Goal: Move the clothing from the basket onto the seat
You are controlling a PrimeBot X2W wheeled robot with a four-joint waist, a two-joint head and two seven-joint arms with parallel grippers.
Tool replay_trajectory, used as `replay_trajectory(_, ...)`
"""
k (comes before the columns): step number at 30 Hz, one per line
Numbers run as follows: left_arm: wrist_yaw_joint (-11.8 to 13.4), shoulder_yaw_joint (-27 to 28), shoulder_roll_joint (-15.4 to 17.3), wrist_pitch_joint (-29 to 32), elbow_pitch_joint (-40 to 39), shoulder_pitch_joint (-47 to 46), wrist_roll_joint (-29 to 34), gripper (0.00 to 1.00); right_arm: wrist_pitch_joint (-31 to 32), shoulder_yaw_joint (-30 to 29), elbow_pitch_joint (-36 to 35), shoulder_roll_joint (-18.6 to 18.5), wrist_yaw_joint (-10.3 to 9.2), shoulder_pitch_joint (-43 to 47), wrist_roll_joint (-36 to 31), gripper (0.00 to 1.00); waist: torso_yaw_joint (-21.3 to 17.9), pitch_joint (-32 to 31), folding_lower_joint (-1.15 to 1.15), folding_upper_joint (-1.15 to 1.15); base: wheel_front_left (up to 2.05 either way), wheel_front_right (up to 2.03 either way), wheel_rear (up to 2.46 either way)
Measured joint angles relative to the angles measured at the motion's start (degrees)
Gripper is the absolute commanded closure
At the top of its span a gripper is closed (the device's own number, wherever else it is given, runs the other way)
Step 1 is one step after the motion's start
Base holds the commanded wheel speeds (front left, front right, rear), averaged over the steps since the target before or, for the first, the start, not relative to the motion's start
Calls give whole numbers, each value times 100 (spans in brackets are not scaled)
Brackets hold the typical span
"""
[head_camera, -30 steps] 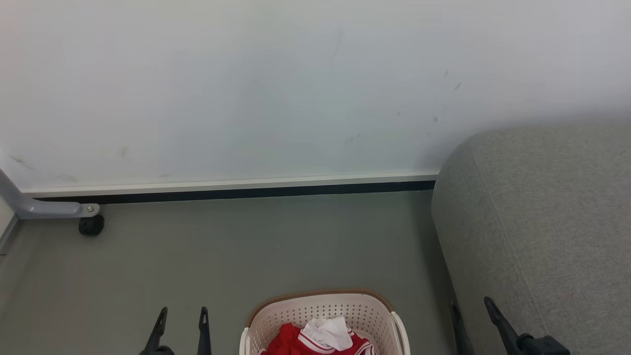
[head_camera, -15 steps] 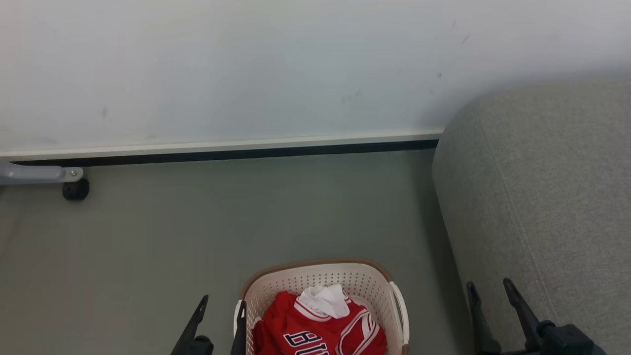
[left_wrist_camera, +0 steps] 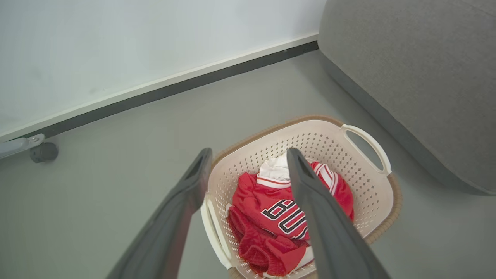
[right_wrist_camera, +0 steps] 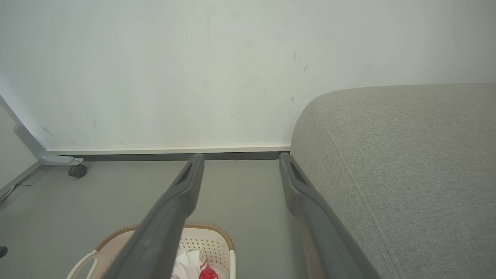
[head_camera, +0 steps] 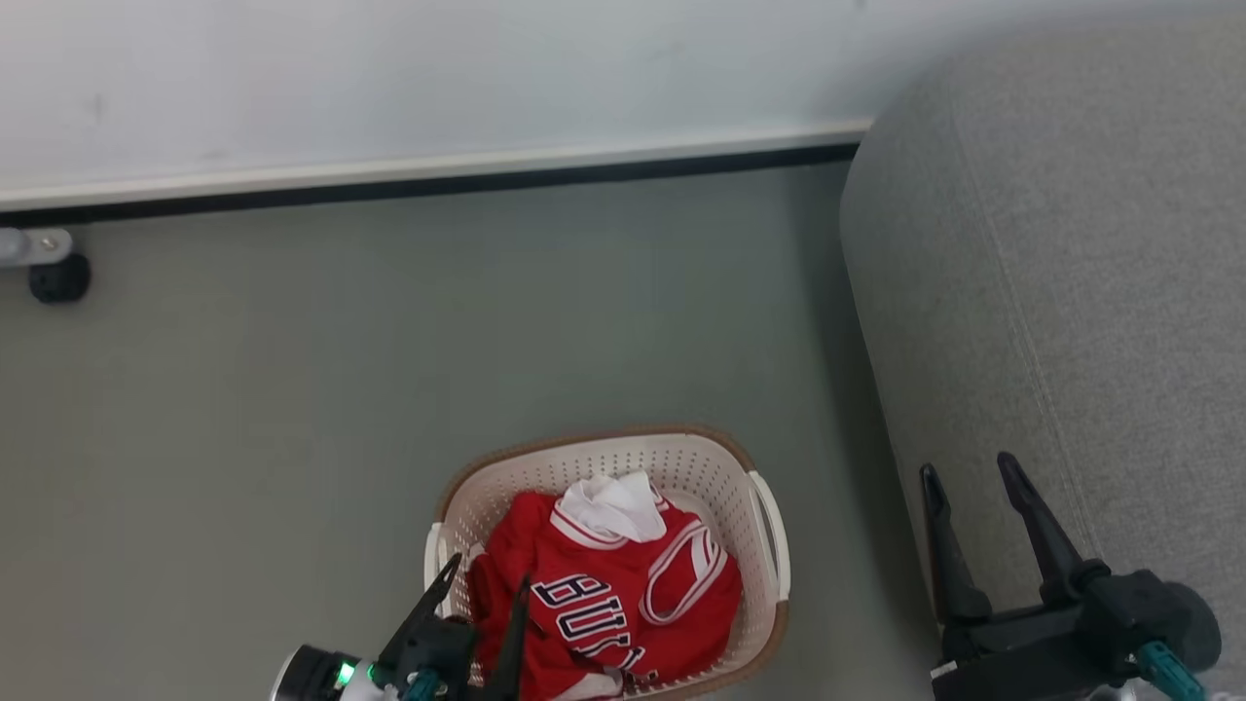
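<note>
The cream basket (head_camera: 604, 443) stands on the grey floor and holds the red clothing (head_camera: 604, 584), which has white trim and dark lettering. My left gripper (head_camera: 487, 574) hangs open above the basket's left rim, its fingers apart over the clothing and touching nothing. The left wrist view looks down between the open left gripper (left_wrist_camera: 248, 152) at the basket (left_wrist_camera: 372, 143) and the clothing (left_wrist_camera: 271, 201). The grey seat (head_camera: 1051, 292) rises on the right. My right gripper (head_camera: 966, 467) is open and empty beside the seat's left edge. The right wrist view shows the right gripper (right_wrist_camera: 241, 156), the seat (right_wrist_camera: 387, 155) and the basket (right_wrist_camera: 209, 242).
A pale wall with a dark baseboard (head_camera: 438, 185) runs behind the basket. A black caster (head_camera: 58, 277) on a grey metal leg sits at the far left by the wall. Open grey floor (head_camera: 292, 389) lies left of and behind the basket.
The head camera has tilted down, so more of the basket shows. My left gripper has moved right, from beside the basket to over its left rim. Both grippers stay open.
</note>
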Motion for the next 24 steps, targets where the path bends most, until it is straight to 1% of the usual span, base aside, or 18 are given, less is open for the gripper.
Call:
replay_trajectory(7,-85,-314,-7,204,514,-593,153,0,-36,22,-162,-38,27,-286,-45,0,-172,515,0,0,0,0,0)
replay_trajectory(12,-85,-391,-32,354,858,-991,197,0,-36,53,-237,-38,78,-601,-73,0,-298,891,0,0,0,0,0)
replay_trajectory(16,-135,-549,-38,486,1124,-1255,380,0,-36,91,-321,-26,126,-873,-88,0,-395,1191,0,1,0,0,0)
replay_trajectory(21,-136,-572,-37,565,1335,-1545,419,0,-36,122,-420,3,136,-1085,-131,0,-493,1494,0,0,0,0,0)
replay_trajectory(22,-140,-587,-41,601,1415,-1696,430,0,-36,134,-441,13,176,-1163,-145,0,-542,1646,0,1,0,0,0)
replay_trajectory(24,-186,-598,-41,668,1513,-1807,430,0,-36,162,-458,36,176,-1217,-146,0,-591,1795,0,1,0,0,0)
